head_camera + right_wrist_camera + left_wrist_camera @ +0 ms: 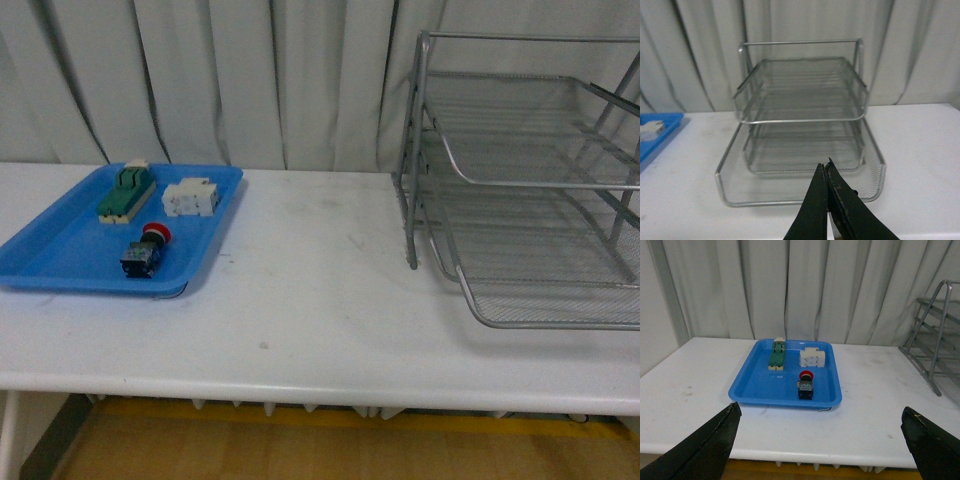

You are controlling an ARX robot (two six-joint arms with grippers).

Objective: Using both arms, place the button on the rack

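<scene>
The button (pixel 146 251), red cap on a dark body, lies in the near part of the blue tray (pixel 60 262); it also shows in the left wrist view (pixel 805 385). The silver wire rack (pixel 530 190) stands at the right of the table and fills the right wrist view (pixel 801 125). My left gripper (pixel 825 442) is open and empty, back from the table's front edge, facing the tray. My right gripper (pixel 825 170) is shut and empty, well back from the rack and high above the table. Neither arm shows in the front view.
In the blue tray (pixel 750 385) also lie a green-and-beige block (pixel 125 190) and a white terminal block (pixel 191 196). White curtains hang behind the table. The table's front edge (pixel 320 395) runs across, with wooden floor below.
</scene>
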